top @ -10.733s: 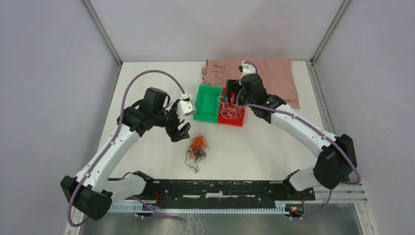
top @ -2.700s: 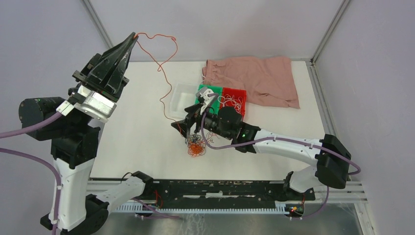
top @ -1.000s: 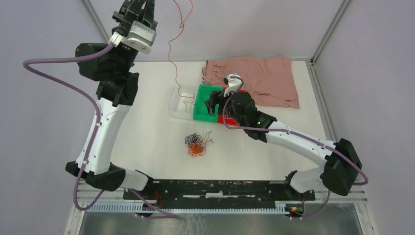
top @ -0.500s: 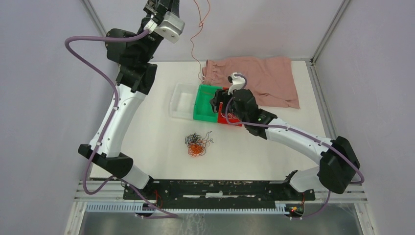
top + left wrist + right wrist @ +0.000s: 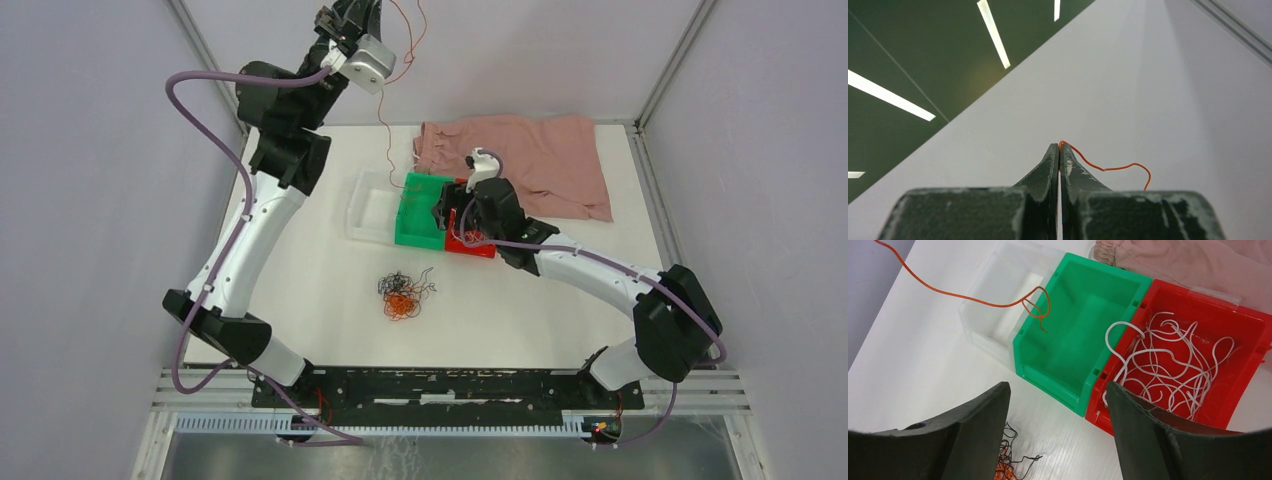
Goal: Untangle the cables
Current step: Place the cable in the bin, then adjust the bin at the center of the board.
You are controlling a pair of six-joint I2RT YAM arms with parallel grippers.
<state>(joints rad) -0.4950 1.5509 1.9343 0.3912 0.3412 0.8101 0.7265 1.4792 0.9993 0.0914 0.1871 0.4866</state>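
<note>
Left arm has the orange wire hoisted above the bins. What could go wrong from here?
1. The left gripper pinches the orange wire only at its tips, so it may slip out.
2. The wire's curled lower end hangs at the rim between the clear bin and green bin; released now, it could drape across both.
3. The open right gripper sits close by and could snag it.

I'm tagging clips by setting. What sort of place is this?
Probably a robotics lab work cell: a white table walled by plain grey panels, the left arm and right arm bolted at its near edge, and a red bin holding white cables.
</note>
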